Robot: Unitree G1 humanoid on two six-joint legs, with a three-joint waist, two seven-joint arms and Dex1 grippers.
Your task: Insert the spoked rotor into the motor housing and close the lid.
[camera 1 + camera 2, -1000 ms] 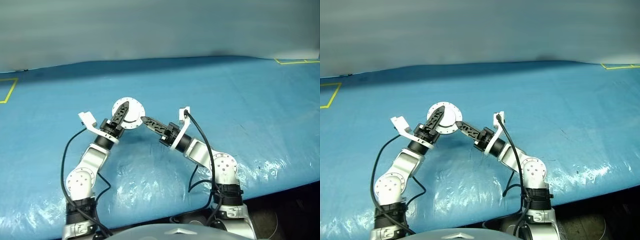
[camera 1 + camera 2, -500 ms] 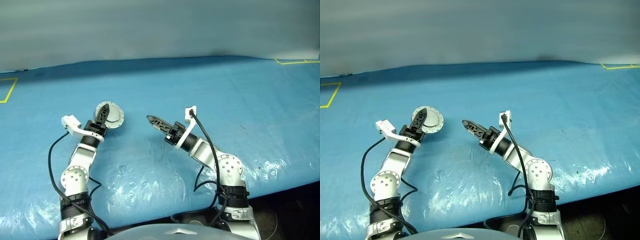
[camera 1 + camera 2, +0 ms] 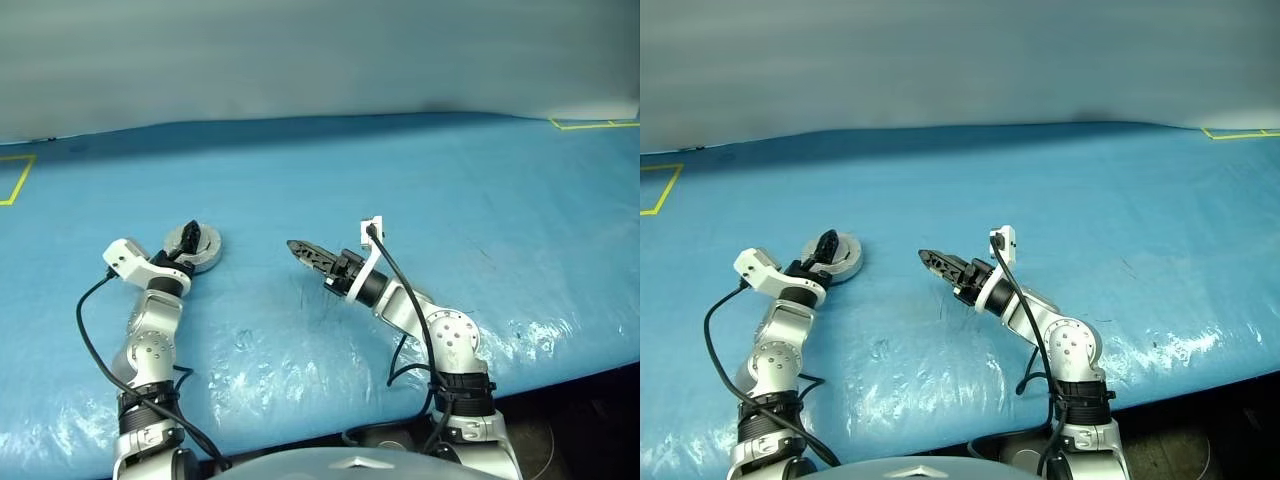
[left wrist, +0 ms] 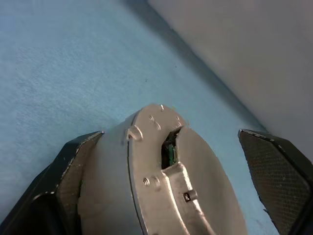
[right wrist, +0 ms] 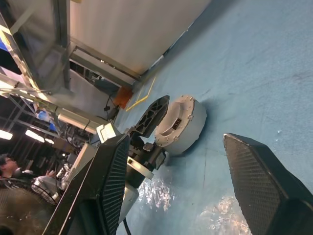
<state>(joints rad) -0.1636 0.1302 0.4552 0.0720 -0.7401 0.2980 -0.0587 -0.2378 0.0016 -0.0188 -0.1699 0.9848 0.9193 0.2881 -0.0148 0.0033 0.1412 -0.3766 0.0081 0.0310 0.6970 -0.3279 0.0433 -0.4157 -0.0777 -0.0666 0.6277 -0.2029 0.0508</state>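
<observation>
Motor housing (image 3: 197, 249), lid shut, lies between our left gripper (image 4: 171, 196) fingers, spread and not clamping it; right gripper (image 3: 305, 251), parted, empty, points toward it from the right.

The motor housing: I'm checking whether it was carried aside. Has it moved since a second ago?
Yes. The motor housing, with the left gripper, has gone to the robot's left and nearer, away from the right gripper, which stayed put.
</observation>
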